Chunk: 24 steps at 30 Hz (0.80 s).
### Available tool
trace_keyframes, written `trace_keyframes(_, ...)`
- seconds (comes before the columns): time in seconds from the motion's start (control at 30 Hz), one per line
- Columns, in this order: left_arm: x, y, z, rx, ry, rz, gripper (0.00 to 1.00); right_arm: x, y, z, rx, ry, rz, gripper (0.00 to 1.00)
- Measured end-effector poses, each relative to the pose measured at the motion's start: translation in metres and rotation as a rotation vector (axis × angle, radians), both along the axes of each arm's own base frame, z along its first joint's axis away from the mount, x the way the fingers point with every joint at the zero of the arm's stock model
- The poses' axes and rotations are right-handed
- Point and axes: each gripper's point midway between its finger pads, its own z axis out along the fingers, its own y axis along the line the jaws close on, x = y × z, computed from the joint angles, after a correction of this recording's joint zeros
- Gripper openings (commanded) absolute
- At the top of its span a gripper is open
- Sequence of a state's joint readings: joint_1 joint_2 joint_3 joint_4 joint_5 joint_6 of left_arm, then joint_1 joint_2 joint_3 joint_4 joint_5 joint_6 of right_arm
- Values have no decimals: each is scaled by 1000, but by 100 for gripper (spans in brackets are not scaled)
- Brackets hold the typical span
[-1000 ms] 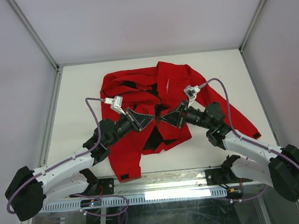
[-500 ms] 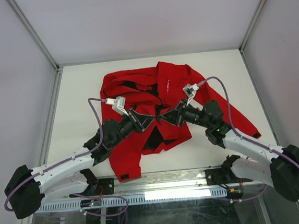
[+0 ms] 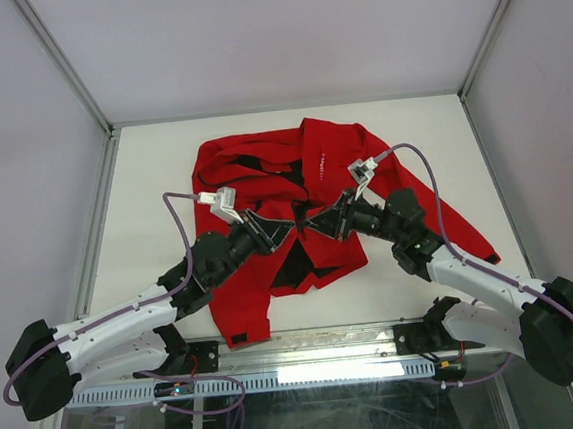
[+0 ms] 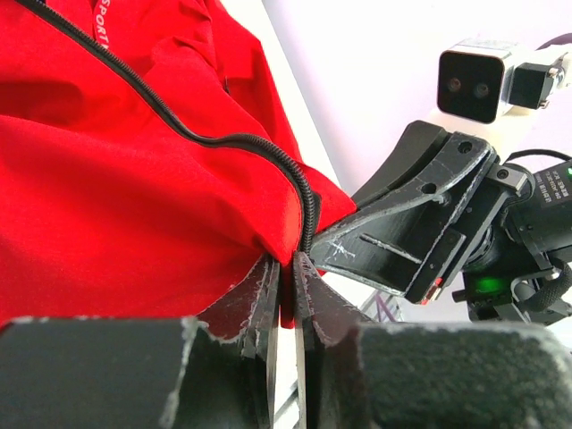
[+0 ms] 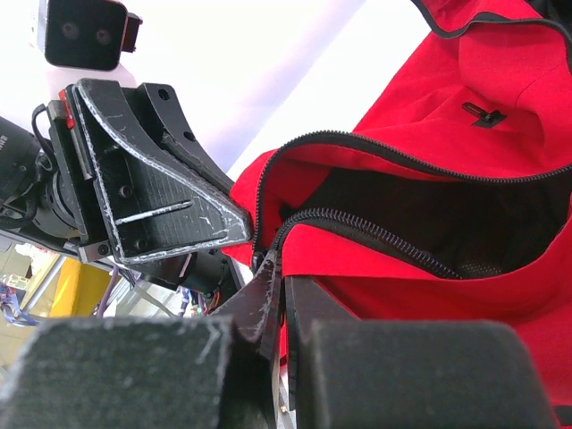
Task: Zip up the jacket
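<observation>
The red jacket lies crumpled and open in the middle of the white table, its black lining showing. My left gripper and right gripper meet tip to tip over the jacket's front. In the left wrist view the left gripper is starting to open on the jacket's red front edge, next to the dark zipper teeth. In the right wrist view the right gripper is shut on the other red front edge, beside its zipper teeth. White chest lettering shows.
A long sleeve with a black cuff tab runs to the table's right front. Another cuff lies at the near edge by the metal rail. Grey walls enclose the table on three sides.
The right gripper stays shut and the left one starts to open on the jacket's front edges, tip to tip. The left arm has shifted slightly, its cable sagging lower; the right wrist has edged a little left.
</observation>
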State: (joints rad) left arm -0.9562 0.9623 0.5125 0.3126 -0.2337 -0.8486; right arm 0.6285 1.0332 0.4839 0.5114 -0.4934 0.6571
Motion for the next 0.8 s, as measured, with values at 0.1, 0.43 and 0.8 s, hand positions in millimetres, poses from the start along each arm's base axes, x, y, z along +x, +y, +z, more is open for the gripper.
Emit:
trace_keyframes(0.1, -2, 2, -1, -26, 15, 1, 16, 0, 0, 0, 2, 3, -2, 0)
trace_keyframes(0.43, -5, 1, -2, -69, 50, -6, 14, 0, 1, 3, 12, -3, -1, 0)
trace_keyframes(0.8, -7, -1, -4, -66, 53, -18, 0, -3, 5, -1, 7, 11, 17, 0)
